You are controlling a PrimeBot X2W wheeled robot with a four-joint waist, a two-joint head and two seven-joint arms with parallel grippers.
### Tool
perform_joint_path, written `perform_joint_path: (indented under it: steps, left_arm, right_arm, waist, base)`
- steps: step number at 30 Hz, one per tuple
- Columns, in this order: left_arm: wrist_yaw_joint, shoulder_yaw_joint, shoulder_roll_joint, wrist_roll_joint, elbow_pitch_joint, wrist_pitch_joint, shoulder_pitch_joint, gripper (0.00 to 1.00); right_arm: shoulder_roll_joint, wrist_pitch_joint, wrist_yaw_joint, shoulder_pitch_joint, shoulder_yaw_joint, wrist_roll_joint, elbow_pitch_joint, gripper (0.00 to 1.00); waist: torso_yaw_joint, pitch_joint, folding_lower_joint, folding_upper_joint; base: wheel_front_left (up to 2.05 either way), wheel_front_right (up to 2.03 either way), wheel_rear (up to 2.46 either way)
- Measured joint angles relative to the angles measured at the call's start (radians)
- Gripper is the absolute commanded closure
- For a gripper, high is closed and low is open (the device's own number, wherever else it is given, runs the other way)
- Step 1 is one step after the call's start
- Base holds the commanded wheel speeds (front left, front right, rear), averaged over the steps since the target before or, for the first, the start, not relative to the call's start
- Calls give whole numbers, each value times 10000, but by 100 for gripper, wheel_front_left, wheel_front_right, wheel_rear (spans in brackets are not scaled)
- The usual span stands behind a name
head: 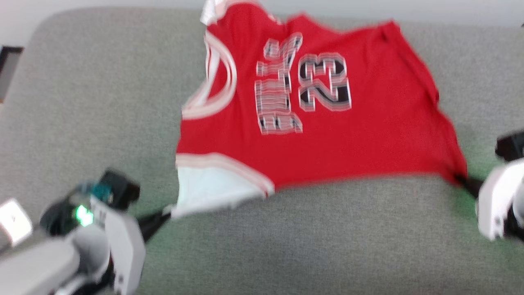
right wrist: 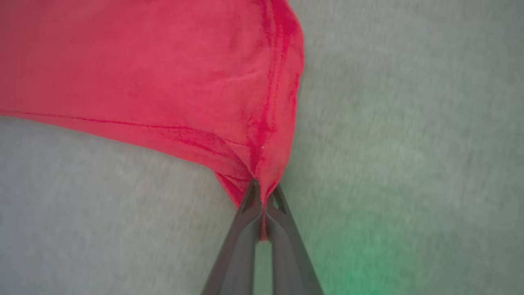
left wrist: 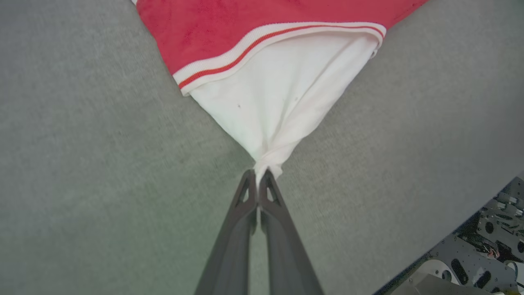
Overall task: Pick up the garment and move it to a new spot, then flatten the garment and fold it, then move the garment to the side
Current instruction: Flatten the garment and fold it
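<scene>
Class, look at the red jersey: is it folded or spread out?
Spread out. The garment lies open, "23" showing, stretched between the left hand pinching its white sleeve and the right hand pinching a red corner.

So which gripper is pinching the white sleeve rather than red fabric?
The left gripper: its jaws are shut on the white sleeve of the large red jersey shirt; the right gripper pinches a plain red corner.

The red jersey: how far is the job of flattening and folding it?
Partway: the red jersey with black "23" lies spread open on the grey fabric cushion. In hand: the left gripper pinches its white sleeve, the right gripper its red corner. Left: no fold shows; folding and moving aside remain.
</scene>
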Motion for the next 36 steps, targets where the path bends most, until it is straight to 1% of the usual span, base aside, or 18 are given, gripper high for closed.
perform_joint_path:
  steps: [3,6,8,10,15,17,19,21,25,28,32,34,36]
  left_arm:
    - [698,2,596,-182,-989,-132,1126,100]
    - [1252,-13,934,-449,-1735,-293,2032,100]
    - [1538,-2,1099,-499,-2075,-368,2456,100]
    - [1726,0,1206,-642,-2332,-364,2896,100]
    - [2182,-8,1243,-1170,-2750,-443,3795,100]
    - [2359,-4,1283,-1354,-2840,-499,4022,100]
    - [2380,-4,1321,-1457,-3010,-579,4198,100]
    - [2539,15,1402,-1546,-3145,-633,4276,100]
    - [2673,144,1714,-1582,-3436,-719,4298,100]
    - [2809,313,2069,-1570,-3714,-706,4158,100]
    - [2961,648,2545,-1214,-4203,-510,3573,100]
    - [2968,817,2738,-849,-4370,-313,3169,100]
    - [2918,1028,2817,-562,-4445,-73,2708,100]
  right_arm:
    - [-468,729,0,1361,-351,445,-1018,100]
    - [-706,1484,0,2620,-859,700,-1933,100]
    - [-800,2059,2,3438,-1237,907,-2458,100]
    - [-913,2592,2,4221,-1603,1014,-3085,100]
    - [-886,3963,0,5978,-2598,1298,-4479,100]
    - [-767,4456,2,6597,-3047,1317,-4926,100]
    - [-566,4786,0,7131,-3534,1231,-5352,100]
    - [-385,5114,2,7457,-3975,999,-5774,100]
    - [146,5582,0,7876,-4857,654,-6498,100]
    - [489,5808,0,7895,-5386,316,-7041,100]
    - [947,5843,0,7496,-5935,-245,-7465,100]
    - [1110,5799,0,7101,-6092,-518,-7536,100]
    - [1313,5733,0,6745,-6151,-882,-7551,100]
  waist:
    - [38,-387,0,0]
    - [77,-657,0,0]
    - [119,-775,0,0]
    - [169,-843,0,0]
    - [202,-849,0,0]
    - [186,-833,0,0]
    - [175,-802,0,0]
    - [155,-767,0,0]
    - [114,-676,0,0]
    - [74,-633,0,0]
    - [28,-558,0,0]
    - [7,-515,0,0]
    - [-12,-467,0,1]
  base:
    - [0,0,0]
    - [0,0,0]
    - [0,0,0]
    - [0,0,0]
    - [0,0,0]
    - [0,0,0]
    - [0,0,0]
    - [0,0,0]
    - [0,0,0]
    - [0,0,0]
    - [0,0,0]
    - [0,0,0]
    - [0,0,0]
